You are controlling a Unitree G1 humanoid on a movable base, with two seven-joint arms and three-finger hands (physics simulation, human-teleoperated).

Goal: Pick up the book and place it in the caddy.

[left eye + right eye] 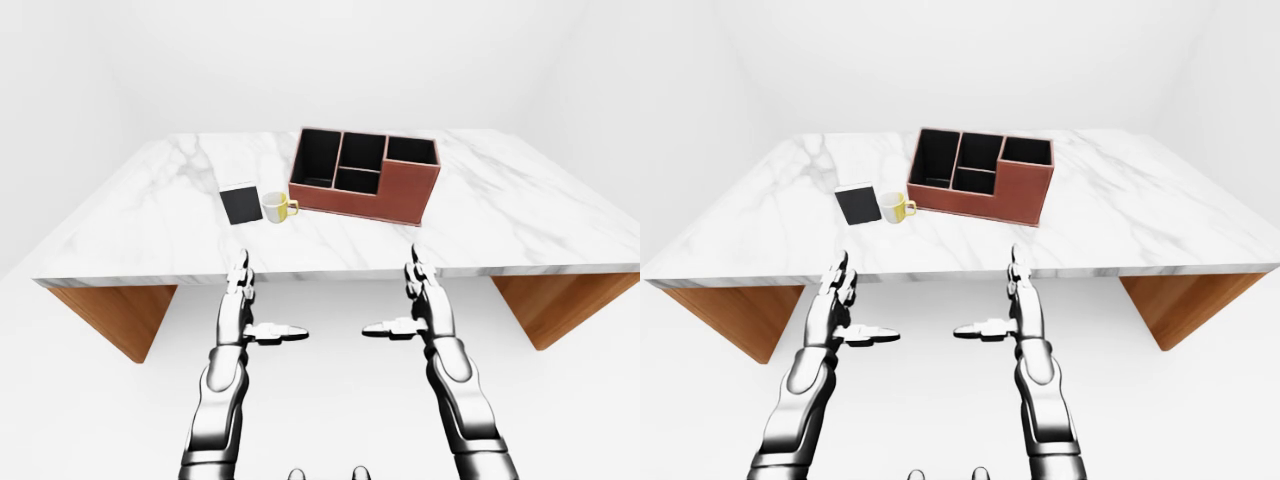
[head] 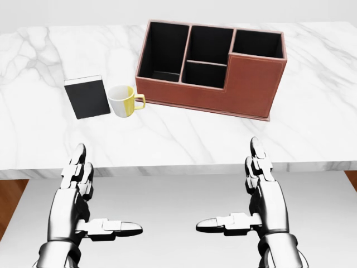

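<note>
- The book [image 2: 87,97] (black cover, pale edge along its top) stands upright on the white marble worktop [image 2: 184,139], left of centre and a little nearer the worktop's near edge than its far edge; nothing holds it.
- A white mug [image 2: 122,100] with a yellow handle stands just beside the book on its right, the handle pointing toward the caddy.
- The caddy [image 2: 212,67], a reddish-brown box with 4 dark compartments, sits around the middle of the worktop, right of the mug; its right end is taller than the rest.
- The left hand [image 2: 78,195] hovers below the worktop's near edge, off the marble, fingers spread straight and thumb turned inward, grasping nothing.
- The right hand [image 2: 262,192] mirrors it below the same edge, likewise spread and empty (both thumbs point toward each other).
- Wooden supports show under both ends of the worktop in the left-eye view.
</note>
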